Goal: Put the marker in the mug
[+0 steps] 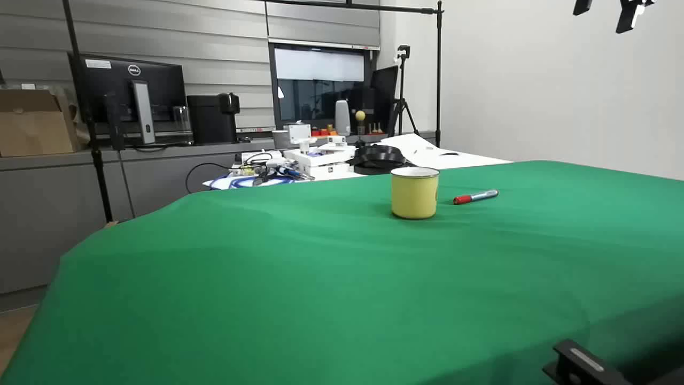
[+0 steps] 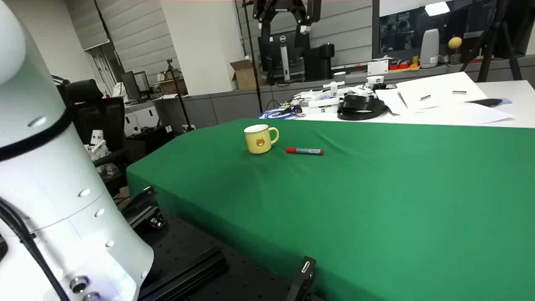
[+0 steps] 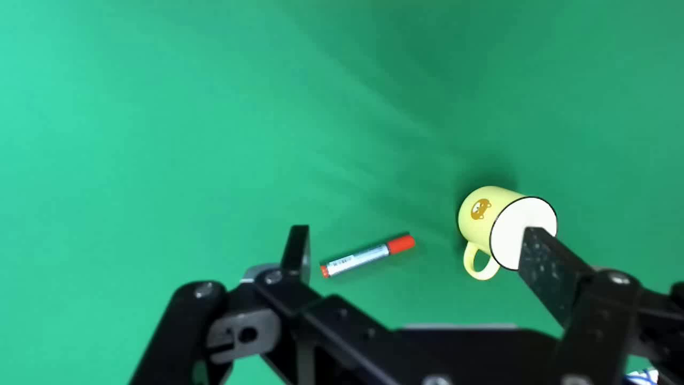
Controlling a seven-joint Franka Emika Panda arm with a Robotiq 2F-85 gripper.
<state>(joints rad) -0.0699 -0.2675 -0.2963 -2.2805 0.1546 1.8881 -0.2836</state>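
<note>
The marker, red-capped with a whitish barrel, lies flat on the green cloth in both exterior views [image 1: 476,197] [image 2: 305,151] and in the wrist view [image 3: 368,258]. The pale yellow mug stands upright beside it, apart from it, in both exterior views [image 1: 414,195] [image 2: 258,140]; its handle is on the marker's side. The mug also shows in the wrist view [image 3: 483,214], with its white inside partly hidden by a fingertip. My gripper [image 3: 417,231] is open and empty, high above the cloth. It also shows at the top of both exterior views [image 1: 604,17] [image 2: 284,41].
The green cloth [image 2: 397,200] covers the table. Behind it, a white table [image 2: 516,98] holds papers, a black coil [image 2: 361,106], cables and white parts. Black clamps [image 2: 304,276] sit by the near edge beside the white robot arm [image 2: 62,200].
</note>
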